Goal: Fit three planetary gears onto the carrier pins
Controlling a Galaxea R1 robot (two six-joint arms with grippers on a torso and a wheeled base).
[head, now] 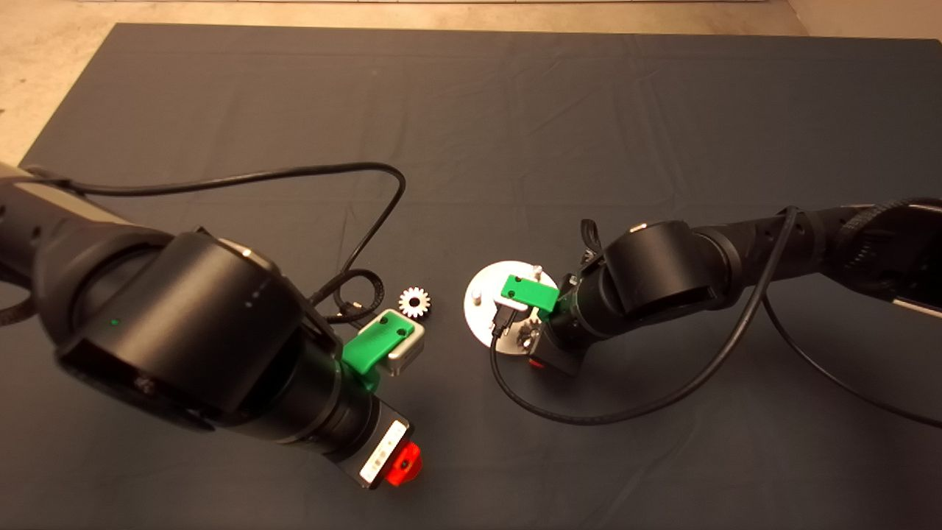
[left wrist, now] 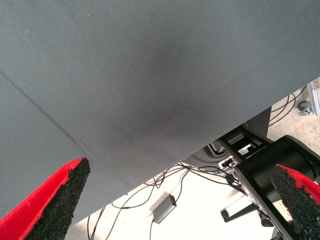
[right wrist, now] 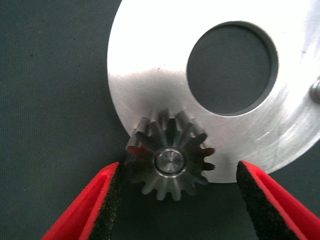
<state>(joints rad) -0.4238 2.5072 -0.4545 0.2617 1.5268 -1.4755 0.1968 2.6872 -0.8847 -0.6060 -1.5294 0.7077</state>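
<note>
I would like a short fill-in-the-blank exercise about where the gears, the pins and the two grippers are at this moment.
1. The gear between the right gripper fingers sits on a ____ of the disc.
2. The right gripper's fingers are ____, not touching that gear.
3. The other visible gear lies on the ____, beside the left gripper.
4. In the head view, ____ pins stand bare.

Missing words: pin; open; mat; two

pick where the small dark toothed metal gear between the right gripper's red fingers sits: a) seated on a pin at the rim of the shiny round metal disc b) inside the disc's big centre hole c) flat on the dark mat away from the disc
a: the small dark toothed metal gear sits on a silver pin showing through its centre, at the rim of the shiny round metal disc, with the right gripper open around it.
</note>
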